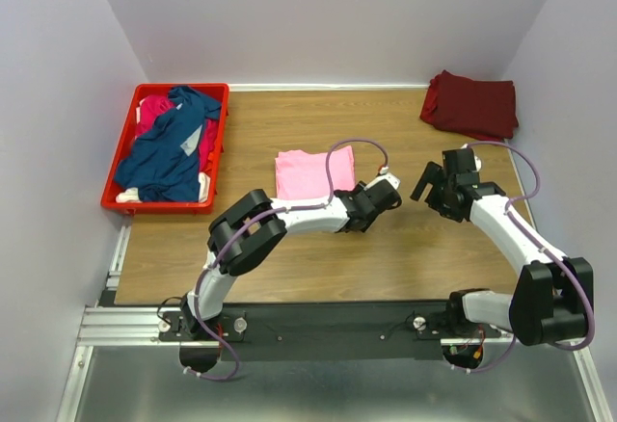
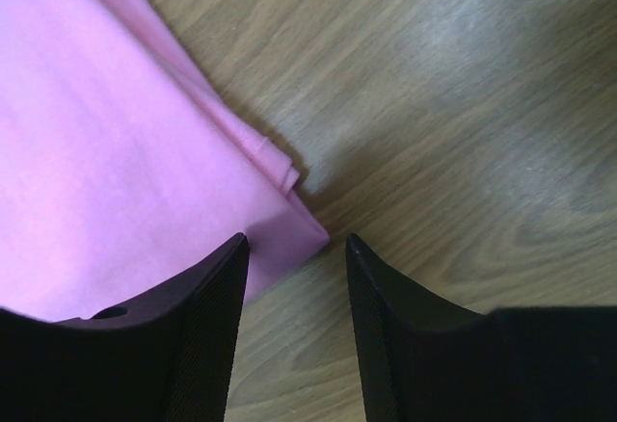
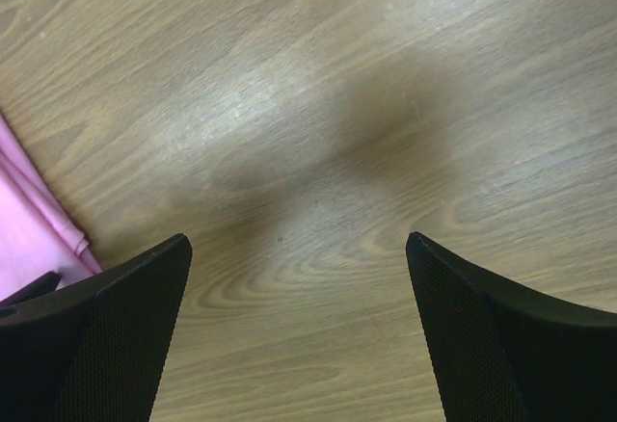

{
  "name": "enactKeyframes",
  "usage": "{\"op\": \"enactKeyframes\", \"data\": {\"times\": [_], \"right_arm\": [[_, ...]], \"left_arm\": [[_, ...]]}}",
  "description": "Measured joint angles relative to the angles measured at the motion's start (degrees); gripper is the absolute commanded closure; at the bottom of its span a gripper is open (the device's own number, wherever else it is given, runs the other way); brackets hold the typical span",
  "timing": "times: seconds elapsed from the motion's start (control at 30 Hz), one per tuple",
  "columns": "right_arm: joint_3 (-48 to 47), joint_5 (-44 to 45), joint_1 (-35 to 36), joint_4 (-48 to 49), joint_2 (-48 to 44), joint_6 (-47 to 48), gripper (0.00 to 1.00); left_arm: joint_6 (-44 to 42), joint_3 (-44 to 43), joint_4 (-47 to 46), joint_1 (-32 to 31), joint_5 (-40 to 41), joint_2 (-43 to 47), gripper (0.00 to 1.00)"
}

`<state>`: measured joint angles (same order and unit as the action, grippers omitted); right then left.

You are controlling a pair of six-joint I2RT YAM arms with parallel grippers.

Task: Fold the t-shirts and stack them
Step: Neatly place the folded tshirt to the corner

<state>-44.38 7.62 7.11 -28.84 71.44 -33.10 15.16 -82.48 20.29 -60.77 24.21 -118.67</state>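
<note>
**Pink shirt folded, both tools empty**

You are looking at a light pink cloth t-shirt (image 1: 310, 171) lying folded into a neat rectangle at the middle of the wooden desk (image 1: 386, 249). Your left tool (image 1: 386, 191) is hovering just off its near right corner, jaws partly apart and gripping nothing. In the left wrist view the pink corner is sitting right ahead of the gap. Your right tool (image 1: 425, 183) is standing wide open over bare wood, also holding nothing.

By my reading, you are sitting between the fold and the stack. The next move is calling for a clean pinch on the pink rectangle's edge, catching all layers so the fold is not spilling open, then a carry toward the folded dark maroon t-shirt (image 1: 470, 104) at the far right corner.

I am counting two folded shirts, plus a navy blue t-shirt (image 1: 174, 147), a magenta t-shirt (image 1: 154, 109) and some white cloth lying crumpled in the one red plastic crate (image 1: 164, 208).
</note>
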Motion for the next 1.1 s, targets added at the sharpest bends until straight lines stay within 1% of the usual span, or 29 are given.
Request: {"op": "enactKeyframes", "data": {"times": [0.07, 0.1, 0.17, 0.23, 0.27, 0.3, 0.5, 0.63, 0.7, 0.8, 0.87, 0.93, 1.1], "right_arm": [[0.0, -0.9, 0.0, 0.0, 0.0, 0.2, 0.02], [0.0, -1.4, 0.0, 0.0, 0.0, 0.2, 0.02], [0.1, -2.5, 0.0, 0.1, 0.0, 0.4, 0.01], [0.2, -3.5, 0.0, 0.3, 0.0, 0.6, 0.02], [0.4, -4.2, 0.0, 0.5, 0.0, 0.7, 0.02], [0.5, -4.8, 0.0, 0.7, -0.1, 0.7, 0.02], [1.3, -10.6, 0.0, 3.4, 0.0, 0.6, 0.02], [3.0, -16.1, 0.0, 9.0, 1.0, -0.8, 0.01], [5.6, -20.5, 0.0, 14.7, 2.2, -3.0, 0.01], [12.3, -28.4, 0.0, 27.7, 6.2, -9.3, 0.01], [15.7, -34.5, 0.0, 38.4, 10.4, -15.4, 0.01], [16.7, -37.9, 0.0, 47.9, 14.3, -20.0, 0.01], [14.9, -43.8, 0.5, 62.3, 24.7, -26.7, 0.02]], "left_arm": [[-0.2, -0.2, -0.4, 0.0, -0.1, -0.2, 0.53], [-0.2, -0.3, -0.7, 0.0, 0.0, -0.4, 0.59], [-0.4, -0.3, -0.9, 0.0, 0.0, -0.6, 0.69], [-0.4, -0.3, -1.2, 0.0, 0.2, -0.7, 0.90], [-0.6, -0.3, -1.2, 0.0, 0.2, -0.8, 0.96], [-0.7, -0.2, -1.2, 0.0, 0.5, -0.9, 1.00], [-0.3, 0.6, -1.4, 0.0, 0.6, -0.2, 1.00], [0.3, 4.2, -0.7, 0.2, -0.5, 4.0, 1.00], [0.7, 5.3, -0.7, 0.4, -0.9, 6.6, 1.00], [1.0, 5.5, -0.8, 0.9, -1.3, 9.3, 1.00], [1.1, 5.5, -0.8, 1.1, -1.5, 10.2, 1.00], [1.2, 5.5, -0.7, 1.3, -1.9, 10.6, 1.00], [2.1, 6.6, -0.5, 1.4, -2.8, 12.0, 1.00]]}}
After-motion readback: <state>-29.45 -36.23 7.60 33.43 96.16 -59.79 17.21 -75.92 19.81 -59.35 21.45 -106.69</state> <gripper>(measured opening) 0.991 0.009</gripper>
